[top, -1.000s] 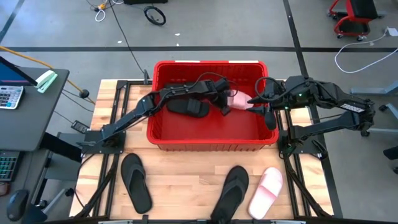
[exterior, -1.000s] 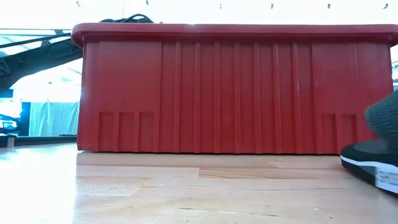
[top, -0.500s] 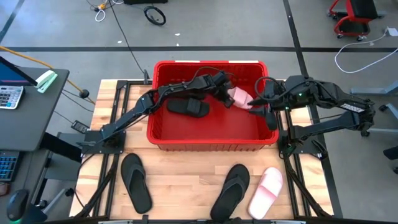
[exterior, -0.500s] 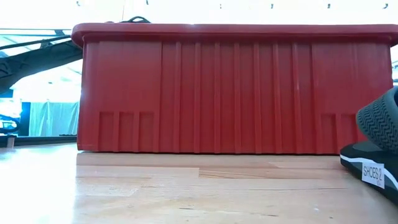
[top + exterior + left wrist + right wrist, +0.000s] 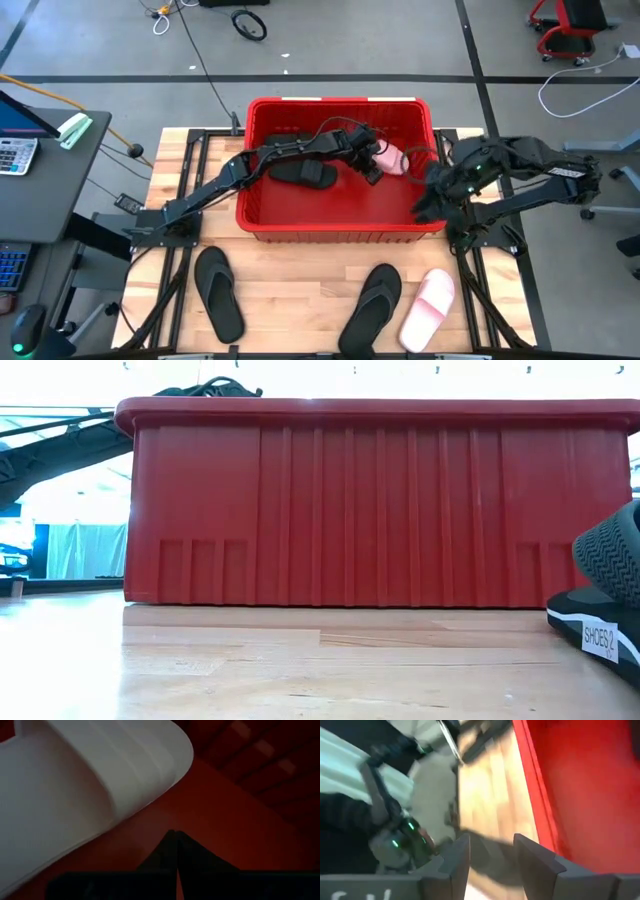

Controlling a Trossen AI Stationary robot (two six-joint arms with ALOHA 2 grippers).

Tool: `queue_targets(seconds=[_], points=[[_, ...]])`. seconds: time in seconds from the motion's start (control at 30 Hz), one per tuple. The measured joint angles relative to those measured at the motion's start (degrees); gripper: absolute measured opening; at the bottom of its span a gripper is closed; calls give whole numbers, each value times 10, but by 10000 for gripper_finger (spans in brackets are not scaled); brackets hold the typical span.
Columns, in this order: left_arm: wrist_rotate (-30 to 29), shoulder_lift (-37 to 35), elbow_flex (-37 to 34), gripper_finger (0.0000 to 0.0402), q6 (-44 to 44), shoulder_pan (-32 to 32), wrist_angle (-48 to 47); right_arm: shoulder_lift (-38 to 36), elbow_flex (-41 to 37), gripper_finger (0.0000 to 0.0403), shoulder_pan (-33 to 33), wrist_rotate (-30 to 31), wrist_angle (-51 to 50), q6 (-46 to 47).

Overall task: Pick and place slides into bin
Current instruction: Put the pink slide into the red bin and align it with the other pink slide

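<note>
The red bin (image 5: 342, 232) stands at the table's middle. In it lie a black wide-strap slide (image 5: 303, 172) and a pale pink slide (image 5: 393, 158), near the right wall. My left gripper (image 5: 372, 170) is inside the bin beside the pink slide (image 5: 75, 785), shut and empty (image 5: 176, 834). My right gripper (image 5: 430, 203) is open and empty over the bin's right wall (image 5: 490, 842). On the near table lie a black flip-flop (image 5: 218, 293), a second black sandal (image 5: 370, 308) and a pink slide (image 5: 428, 305).
The bin's tall near wall (image 5: 370, 500) fills the low view. A black slide (image 5: 610, 610) with a white label shows at that view's right edge. The arms' black base frames (image 5: 180, 225) stand either side of the bin. Bare wood lies between the sandals at the front.
My right gripper has drawn back from the pink slide, out of the bin toward the table's near right, to above the bin's right wall. The pink slide stays in the bin. My left gripper has moved slightly right, staying beside the slide.
</note>
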Motion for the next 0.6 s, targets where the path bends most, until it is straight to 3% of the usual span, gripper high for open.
queue_targets(seconds=[0.2, 0.47, 0.6], points=[[20, -12, 3, 8, -60, 9, 27, 12, -4, 157, 51, 76, -123, 14], [47, -102, 7, 28, -71, 11, 103, 14, -77, 157, 156, 60, -123, 115], [53, -146, 5, 22, -77, 7, 117, 14, -127, 157, 211, 23, -92, 201]])
